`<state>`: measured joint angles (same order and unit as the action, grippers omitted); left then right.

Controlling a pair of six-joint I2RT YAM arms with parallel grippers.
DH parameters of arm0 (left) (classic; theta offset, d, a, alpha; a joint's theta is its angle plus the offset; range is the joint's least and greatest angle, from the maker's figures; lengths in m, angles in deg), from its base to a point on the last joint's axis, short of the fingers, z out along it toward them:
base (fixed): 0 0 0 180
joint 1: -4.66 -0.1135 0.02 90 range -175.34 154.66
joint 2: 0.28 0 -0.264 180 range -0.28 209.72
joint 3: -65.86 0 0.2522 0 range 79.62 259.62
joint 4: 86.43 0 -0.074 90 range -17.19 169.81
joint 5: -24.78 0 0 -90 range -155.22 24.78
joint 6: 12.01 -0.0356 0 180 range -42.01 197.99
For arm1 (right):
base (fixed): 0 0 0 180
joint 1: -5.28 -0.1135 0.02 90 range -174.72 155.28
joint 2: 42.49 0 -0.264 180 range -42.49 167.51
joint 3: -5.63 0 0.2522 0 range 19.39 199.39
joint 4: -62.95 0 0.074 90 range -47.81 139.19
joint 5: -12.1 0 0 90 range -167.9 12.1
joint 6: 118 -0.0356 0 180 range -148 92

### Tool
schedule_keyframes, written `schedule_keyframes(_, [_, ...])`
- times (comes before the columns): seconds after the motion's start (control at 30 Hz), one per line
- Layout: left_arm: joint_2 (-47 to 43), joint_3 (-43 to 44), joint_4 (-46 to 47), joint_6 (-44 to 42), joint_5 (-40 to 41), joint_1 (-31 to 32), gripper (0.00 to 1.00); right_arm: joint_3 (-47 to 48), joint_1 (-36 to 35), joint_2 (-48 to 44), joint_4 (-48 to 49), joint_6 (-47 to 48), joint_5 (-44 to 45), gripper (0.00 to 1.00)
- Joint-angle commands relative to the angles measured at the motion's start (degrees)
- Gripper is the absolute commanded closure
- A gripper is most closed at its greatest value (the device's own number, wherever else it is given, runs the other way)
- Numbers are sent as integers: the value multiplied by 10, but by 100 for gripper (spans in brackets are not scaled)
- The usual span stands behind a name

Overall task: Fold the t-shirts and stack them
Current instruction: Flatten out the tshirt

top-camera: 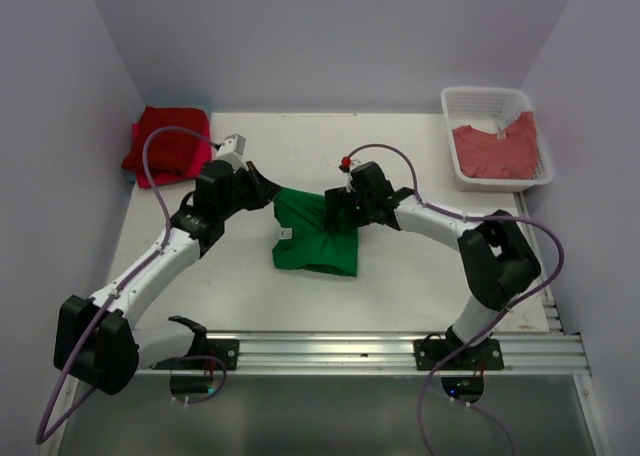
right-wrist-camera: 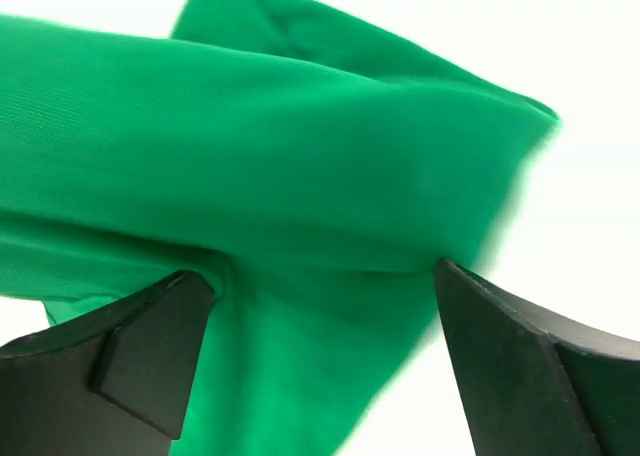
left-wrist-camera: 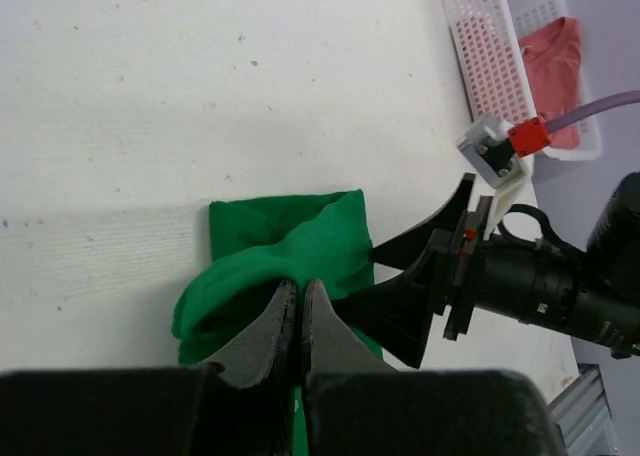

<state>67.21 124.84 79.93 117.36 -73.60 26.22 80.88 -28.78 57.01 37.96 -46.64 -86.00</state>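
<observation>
Grip check: left end effector (left-wrist-camera: 298, 291) pressed together, pinching a bunched fold of the green t-shirt (top-camera: 318, 244); right end effector (right-wrist-camera: 320, 272) spread wide, straddling same cloth.

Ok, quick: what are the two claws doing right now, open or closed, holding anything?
Left claw: closed, pinching the green t-shirt.
Right claw: open wide over the same shirt, gripping nothing.

Open table (top-camera: 300, 141) in the upper middle; red shirts (top-camera: 175, 156) block the upper left, a basket (top-camera: 485, 93) the upper right, a green shirt (top-camera: 318, 244) the centre.
</observation>
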Motion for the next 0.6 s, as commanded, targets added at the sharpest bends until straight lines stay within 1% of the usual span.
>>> schedule_keyframes(0.0, [-27, 80, -42, -41, 56, -6, 100, 2, 4, -62, -82, -16, 193, 3])
schedule_keyframes(0.13, [-29, 132, -63, -48, 50, -6, 100, -14, 3, -112, -77, -21, 197, 2])
schedule_keyframes(0.2, [-22, 179, -81, -56, 43, -6, 100, -26, 3, -129, -61, -22, 200, 2])
schedule_keyframes(0.23, [-14, 217, -90, -59, 38, -6, 100, -29, 3, -140, -57, -23, 204, 2])
schedule_keyframes(0.27, [-8, 238, -112, -61, 32, -6, 100, -30, 3, -141, -48, -22, 205, 1])
schedule_keyframes(0.33, [11, 281, -127, -75, 14, -6, 100, -22, 3, -135, -60, -21, 210, 1])
schedule_keyframes(0.43, [47, 396, -178, -87, -14, -6, 100, -16, 4, -114, -63, -31, 218, 1])
schedule_keyframes(0.5, [76, 444, -214, -98, -40, -6, 100, -20, 3, -104, -54, -37, 214, 1])
schedule_keyframes(0.53, [87, 491, -227, -98, -58, -6, 100, -21, 4, -100, -49, -40, 209, 1])
schedule_keyframes(0.57, [97, 513, -246, -103, -72, -6, 100, -24, 3, -94, -37, -43, 203, 1])
